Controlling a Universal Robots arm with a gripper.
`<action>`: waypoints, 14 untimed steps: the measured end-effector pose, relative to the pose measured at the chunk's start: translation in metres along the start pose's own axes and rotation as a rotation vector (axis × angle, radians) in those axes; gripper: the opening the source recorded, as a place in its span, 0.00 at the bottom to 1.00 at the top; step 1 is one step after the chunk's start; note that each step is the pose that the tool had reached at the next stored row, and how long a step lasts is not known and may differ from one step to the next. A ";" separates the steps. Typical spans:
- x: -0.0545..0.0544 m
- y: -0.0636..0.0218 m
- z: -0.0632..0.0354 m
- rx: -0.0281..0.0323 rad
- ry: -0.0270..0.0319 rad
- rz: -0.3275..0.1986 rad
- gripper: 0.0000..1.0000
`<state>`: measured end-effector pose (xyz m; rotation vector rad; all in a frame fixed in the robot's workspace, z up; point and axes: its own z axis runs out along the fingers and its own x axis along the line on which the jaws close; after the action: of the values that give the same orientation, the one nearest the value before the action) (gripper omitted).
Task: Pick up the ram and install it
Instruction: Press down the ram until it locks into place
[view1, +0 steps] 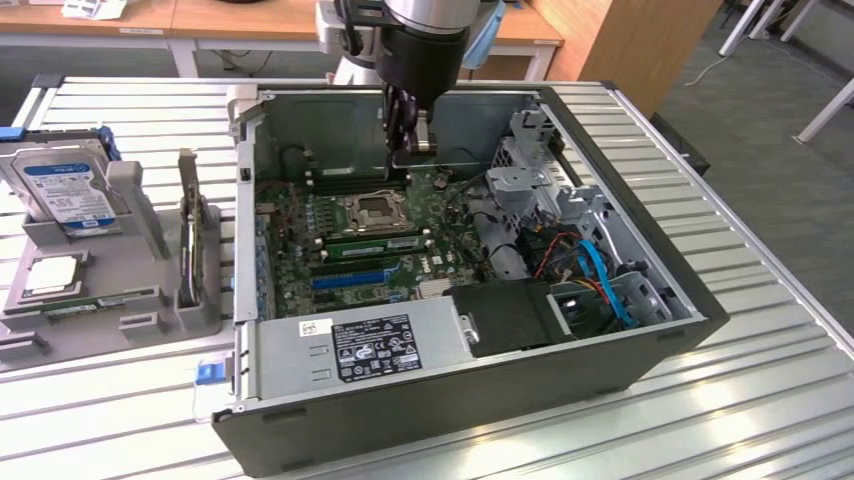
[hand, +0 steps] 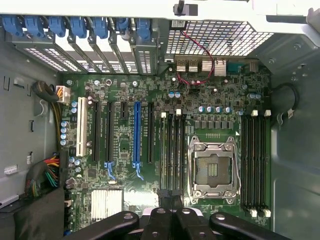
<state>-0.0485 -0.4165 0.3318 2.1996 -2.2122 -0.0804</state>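
Note:
The ram (view1: 102, 302) is a thin green stick lying flat in the grey holder (view1: 134, 325) on the table, at the exterior view's left, outside the computer case. My gripper (view1: 411, 150) hangs inside the open case (view1: 667, 345), well to the right of the ram and above the motherboard (view1: 400, 225) near its processor socket (view1: 372, 208). In the wrist view the gripper (hand: 170, 196) is shut, and I see nothing between its fingers. Below it run the black memory slots (hand: 172, 150) beside the empty socket (hand: 212, 170).
A silver hard drive with a blue label (view1: 60, 190) and a square processor chip (view1: 54, 275) sit in the same holder. The case walls, the power supply (view1: 367, 345) and the drive cage with blue cables (view1: 601, 280) hem in the motherboard.

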 end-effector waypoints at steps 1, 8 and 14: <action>0.000 0.0000 0.0000 0.0000 0.0000 0.000 0.10; 0.000 0.0000 0.0000 0.0000 0.0000 0.000 0.10; 0.000 0.0000 0.0001 0.0005 -0.0012 0.024 0.10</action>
<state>-0.0485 -0.4165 0.3318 2.1729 -2.2392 -0.0807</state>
